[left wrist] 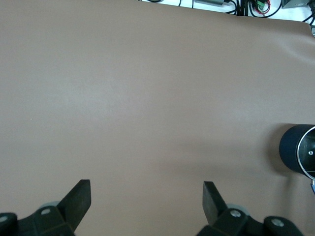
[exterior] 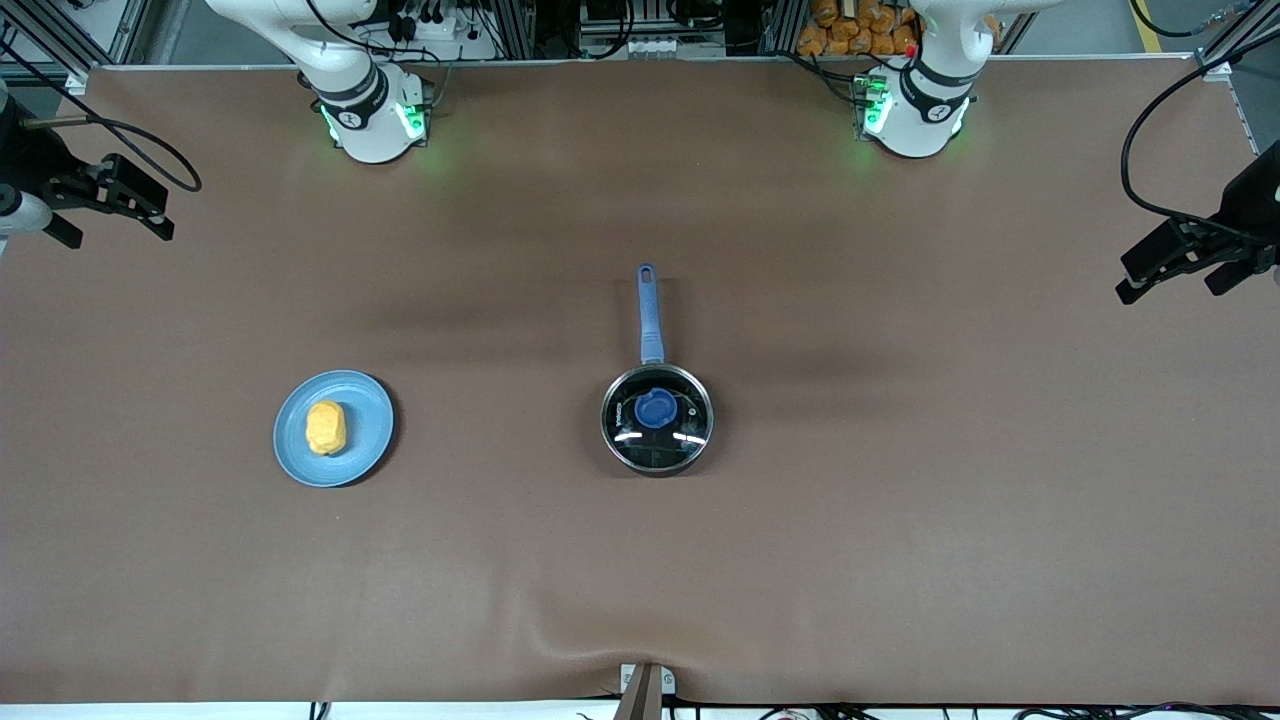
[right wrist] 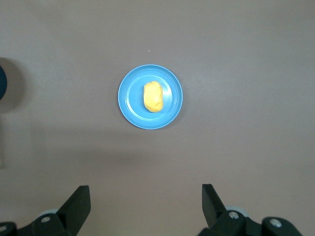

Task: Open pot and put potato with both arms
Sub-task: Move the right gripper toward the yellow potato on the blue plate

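At the right arm's end of the worktop, the right gripper (exterior: 115, 205) waits, fingers apart. On the plate (exterior: 368, 440) lies the potato (exterior: 326, 427), firm and bumpy: grip its narrow sides. Midway stands the pot (exterior: 657, 419), lid on: lift by the slippery knob (exterior: 655, 408). Left gripper (exterior: 1195, 262) waits, fingers apart.

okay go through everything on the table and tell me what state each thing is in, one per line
pot: upright, lid on
lid: shut on the pot, untouched
potato: lying on the plate
plate: flat on the table
left gripper: open, empty, waiting at its end of the table
right gripper: open, empty, waiting at its end
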Available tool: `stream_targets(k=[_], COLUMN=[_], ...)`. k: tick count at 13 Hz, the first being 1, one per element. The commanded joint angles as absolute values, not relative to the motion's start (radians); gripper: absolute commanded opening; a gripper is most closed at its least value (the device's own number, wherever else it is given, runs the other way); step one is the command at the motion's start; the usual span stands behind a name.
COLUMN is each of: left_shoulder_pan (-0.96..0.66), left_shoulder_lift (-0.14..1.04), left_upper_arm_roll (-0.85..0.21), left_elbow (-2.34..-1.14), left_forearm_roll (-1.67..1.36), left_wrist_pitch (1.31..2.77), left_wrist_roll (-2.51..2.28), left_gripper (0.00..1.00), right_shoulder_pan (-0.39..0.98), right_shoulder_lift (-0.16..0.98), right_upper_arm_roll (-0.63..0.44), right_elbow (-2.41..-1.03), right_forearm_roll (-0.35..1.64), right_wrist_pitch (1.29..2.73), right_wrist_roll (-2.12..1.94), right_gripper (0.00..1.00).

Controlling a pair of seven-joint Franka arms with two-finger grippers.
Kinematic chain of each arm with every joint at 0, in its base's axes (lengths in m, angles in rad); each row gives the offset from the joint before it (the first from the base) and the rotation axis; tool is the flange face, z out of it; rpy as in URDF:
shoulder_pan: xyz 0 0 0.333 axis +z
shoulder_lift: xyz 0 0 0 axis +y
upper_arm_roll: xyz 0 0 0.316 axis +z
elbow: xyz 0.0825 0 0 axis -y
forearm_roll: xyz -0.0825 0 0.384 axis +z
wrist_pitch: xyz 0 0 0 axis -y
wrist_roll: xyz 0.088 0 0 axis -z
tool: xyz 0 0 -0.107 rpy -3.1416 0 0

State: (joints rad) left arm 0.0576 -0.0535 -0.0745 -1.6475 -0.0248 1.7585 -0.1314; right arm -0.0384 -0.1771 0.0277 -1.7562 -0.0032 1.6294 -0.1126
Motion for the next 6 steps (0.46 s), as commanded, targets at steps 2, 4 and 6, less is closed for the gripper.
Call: stream_targets(k=[2,4,6], left_shoulder_pan=[0.051,0.049,0.049], left_shoulder_lift=[-0.078,-0.078,-0.078], left_upper_arm_roll=[-0.049,-0.049,-0.048], left_elbow=[-1.657,-1.654,-1.651], left_forearm_roll=[-0.043,-0.044,-0.044], left_wrist_pitch=[1.741,1.74,1.74], left_wrist_roll=[-0.11,-0.112,-0.115], left_gripper=[1.0,1.0,1.0], right_shoulder_pan=[-0.055,-0.048,-0.045], right_shoulder_lift=[-0.207,-0.198,-0.18], right_upper_arm_roll=[0.041,0.041,0.043], right_elbow=[-1.787,-1.786,-1.787], right_forearm_roll=[0.02,0.021,0.021], right_wrist_pitch=[1.644,1.649,1.67], right_wrist_roll=[-0.124,-0.124,-0.124], right_gripper=[1.0,1.0,1.0])
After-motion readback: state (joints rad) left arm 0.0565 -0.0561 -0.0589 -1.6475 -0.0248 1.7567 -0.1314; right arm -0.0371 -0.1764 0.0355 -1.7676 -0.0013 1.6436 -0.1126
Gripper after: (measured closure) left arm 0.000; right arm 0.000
